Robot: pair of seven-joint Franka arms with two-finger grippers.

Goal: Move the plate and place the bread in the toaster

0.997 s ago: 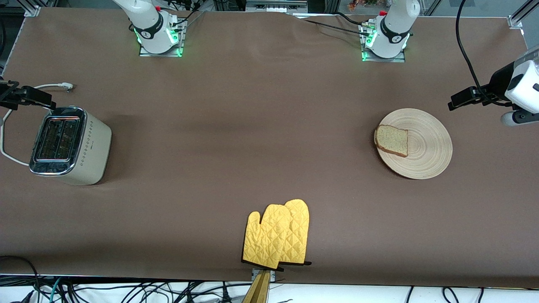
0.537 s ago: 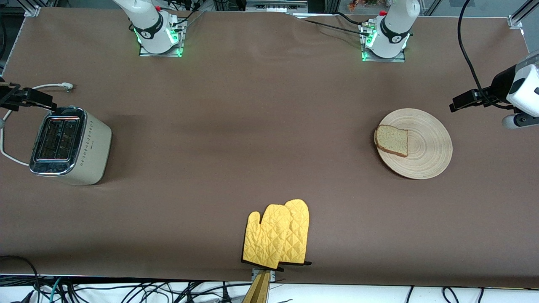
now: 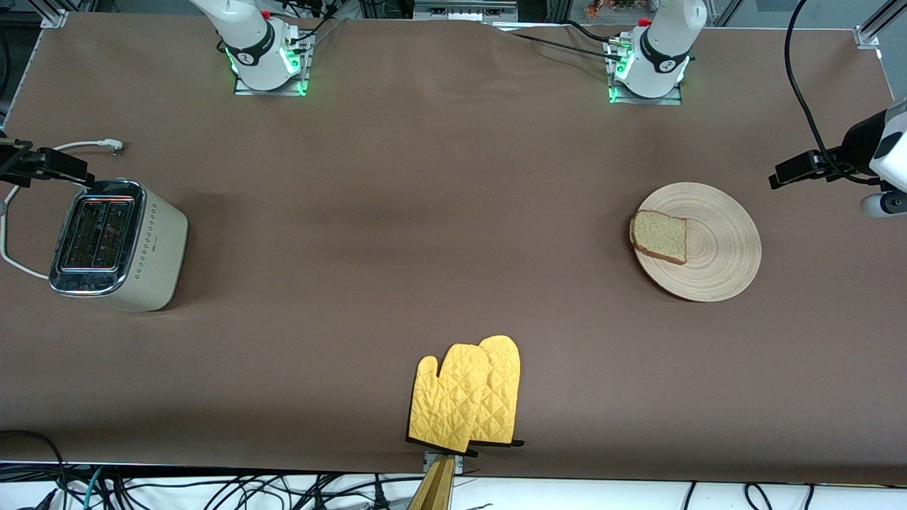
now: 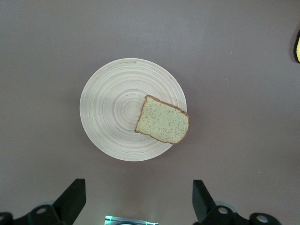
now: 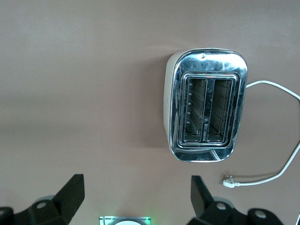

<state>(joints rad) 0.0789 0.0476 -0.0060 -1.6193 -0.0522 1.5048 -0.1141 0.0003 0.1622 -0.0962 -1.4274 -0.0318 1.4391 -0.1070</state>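
Observation:
The pale wooden plate [image 3: 716, 248] lies toward the left arm's end of the table. The bread [image 3: 660, 236] lies flat on it, at the rim that faces the right arm's end. High above the table, the left gripper [image 4: 137, 202] hangs open and empty, with the plate [image 4: 112, 117] and bread [image 4: 163, 120] below it. The cream toaster [image 3: 152, 248] with its chrome top stands toward the right arm's end, both slots empty. Over the table beside the toaster [image 5: 206, 110], the right gripper [image 5: 136, 199] is open with nothing in it.
Two yellow oven mitts [image 3: 468, 397] lie overlapped near the table's front edge, midway along it. The toaster's white cord [image 3: 18, 265] loops round its end, and its plug [image 3: 110, 145] lies on the brown cloth. The arm bases [image 3: 266, 60] stand along the back edge.
The left arm's hand has drifted toward the left arm's end of the table. The right arm, plate, bread and toaster have not visibly moved.

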